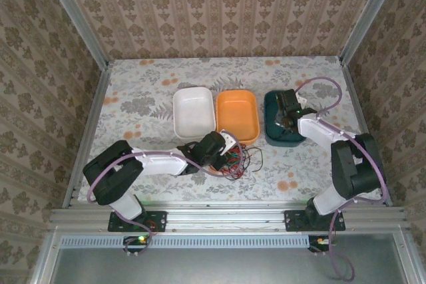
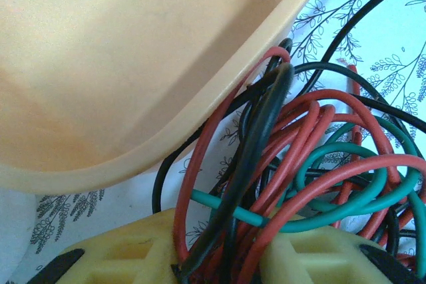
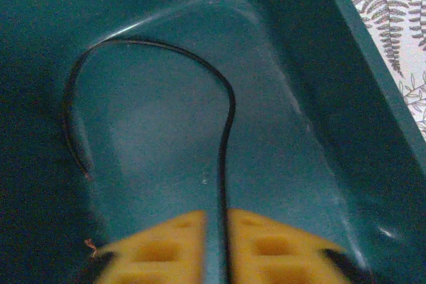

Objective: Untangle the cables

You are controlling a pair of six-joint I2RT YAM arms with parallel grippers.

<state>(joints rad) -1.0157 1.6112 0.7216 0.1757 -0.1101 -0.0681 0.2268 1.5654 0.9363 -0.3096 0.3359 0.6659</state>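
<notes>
Red, green and black cables [image 1: 233,159] lie knotted in one heap on the worktop [image 1: 133,108], on the near side of the orange tray [image 1: 237,116]. In your left wrist view some loops ride up against that tray's rim. Your left end effector [image 2: 219,261] sits low in the heap with its jaws narrow around a bunch of strands. A thick black one and several red ones run down between the yellow fingers [image 2: 133,254], and a green loop crosses just beyond them. This hold looks meant to anchor or lift the knot so that single strands can be worked loose, but you cannot tell how firmly it pinches.

Your right end effector [image 3: 216,221] hangs inside the dark teal tray [image 3: 373,98] at the right end of the row. Its jaws are almost together on a single black cable [image 3: 231,114]. That strand runs up from between the fingers, hooks over along the tray floor and ends free at the left, apart from every other wire.

The placing reads as sorting, with one freed strand going into one tray. The white tray [image 1: 194,114] on the left and the orange one hold no cable, so they are probably meant for the other colours.

By that reading you are early in the job, with most strands knotted together. The likely next move is to part the right jaws and leave the black strand where it lies. When you work the heap, watch the loops leaning on the orange rim, since a pull could snag there or drag the whole knot along.
</notes>
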